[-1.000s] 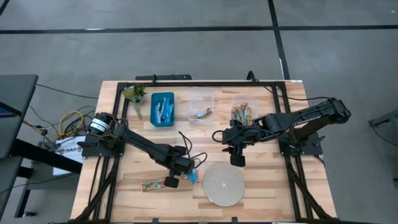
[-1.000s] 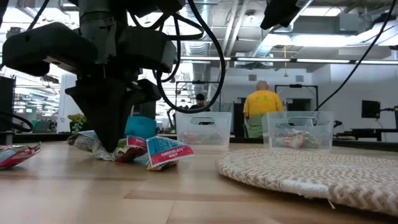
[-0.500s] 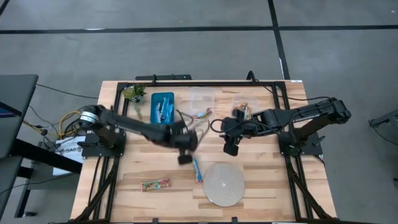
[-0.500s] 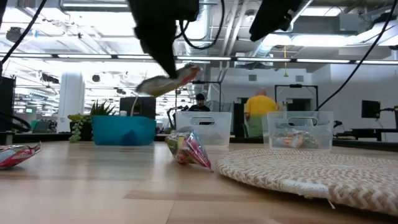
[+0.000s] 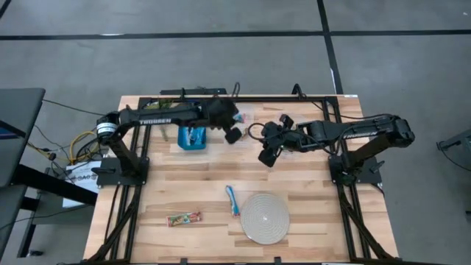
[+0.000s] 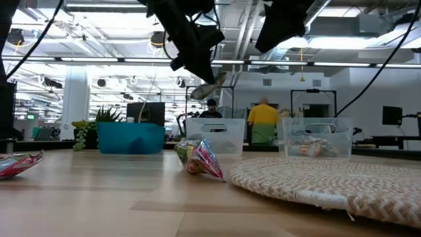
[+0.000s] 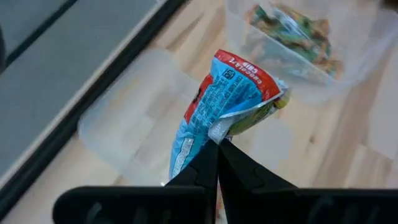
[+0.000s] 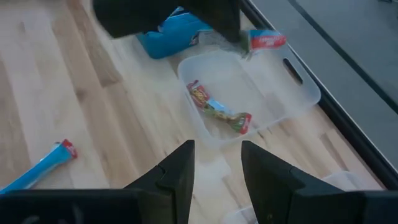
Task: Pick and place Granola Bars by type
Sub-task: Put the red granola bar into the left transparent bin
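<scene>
My left gripper (image 5: 232,131) hangs high over the middle clear bin (image 7: 134,118) at the table's far edge, shut on a blue and red granola bar (image 7: 227,99). That bin holds one red-green bar (image 8: 217,111). My right gripper (image 5: 266,153) hovers open just to the right of it, touching nothing. A blue bar (image 5: 232,200) and a red-green bar (image 5: 183,218) lie flat on the table near its near edge. The blue bin (image 5: 191,136) holds blue bars. My left gripper pinches the bar by the middle of its wrapper (image 7: 219,129) between its two shut fingers. The fingers slant down from above. The bar is lifted clear and sticks out past the fingertips (image 6: 209,87), above the clear bin.
A round woven disc (image 5: 265,218) lies near the near edge, right of the loose blue bar. A second clear bin with several bars (image 6: 314,141) stands at the far right, a small plant (image 5: 157,110) at the far left. People stand in the room beyond the table.
My left gripper has risen from the table near the near edge with the bar and swung toward the far edge, over the middle clear bin. The blue bar beside it stayed on the table, turned about. My right gripper has moved toward the far edge.
</scene>
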Controlling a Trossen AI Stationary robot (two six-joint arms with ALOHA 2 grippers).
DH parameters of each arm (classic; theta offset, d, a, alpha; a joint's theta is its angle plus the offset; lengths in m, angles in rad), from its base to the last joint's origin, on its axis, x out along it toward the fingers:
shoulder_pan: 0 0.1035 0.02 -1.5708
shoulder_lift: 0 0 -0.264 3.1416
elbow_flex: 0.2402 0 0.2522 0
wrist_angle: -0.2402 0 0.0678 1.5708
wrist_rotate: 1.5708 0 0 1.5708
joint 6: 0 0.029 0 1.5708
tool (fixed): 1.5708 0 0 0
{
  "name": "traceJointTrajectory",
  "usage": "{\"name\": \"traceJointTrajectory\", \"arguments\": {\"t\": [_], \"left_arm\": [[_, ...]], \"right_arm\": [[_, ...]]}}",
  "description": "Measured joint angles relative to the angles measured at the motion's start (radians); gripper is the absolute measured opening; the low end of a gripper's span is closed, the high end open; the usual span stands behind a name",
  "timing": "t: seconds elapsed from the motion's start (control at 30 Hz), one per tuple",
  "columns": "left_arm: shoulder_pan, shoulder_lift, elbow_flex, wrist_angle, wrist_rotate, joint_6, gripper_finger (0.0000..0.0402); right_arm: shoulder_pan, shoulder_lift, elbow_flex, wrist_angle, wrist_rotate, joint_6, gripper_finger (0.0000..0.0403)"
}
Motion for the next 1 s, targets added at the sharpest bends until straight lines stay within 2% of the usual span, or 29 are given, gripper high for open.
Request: {"name": "traceJointTrajectory", "arguments": {"t": [0.2, 0.33, 0.47, 0.57, 0.63, 0.87, 1.0], "left_arm": [[0.071, 0.035, 0.001, 0.013, 0.03, 0.014, 0.0018], [0.097, 0.063, 0.0, 0.045, 0.086, 0.014, 0.0063], [0.103, 0.084, 0.0, 0.09, 0.082, 0.014, 0.0112], [0.104, 0.084, 0.0, 0.077, 0.082, -0.009, 0.0133], [0.1, 0.073, 0.0, 0.063, 0.102, -0.018, 0.0137], [0.032, -0.043, -0.001, 0.025, 0.354, 0.134, 0.0123], [-0.05, -0.122, -0.001, -0.052, 0.379, 0.166, 0.0113]], "right_arm": [[-0.019, 0.0, 0.0, 0.004, -0.001, -0.008, 0.0124], [-0.018, 0.0, 0.0, 0.008, -0.002, -0.009, 0.0124], [-0.018, 0.0, 0.0, 0.009, -0.003, -0.01, 0.0124], [-0.018, 0.0, 0.0, 0.005, -0.004, -0.01, 0.0124], [-0.016, 0.0, 0.0, 0.0, -0.013, -0.015, 0.0124], [0.028, -0.011, -0.001, -0.035, -0.155, -0.106, 0.0124], [0.064, -0.033, -0.009, -0.019, -0.25, -0.111, 0.0124]]}}
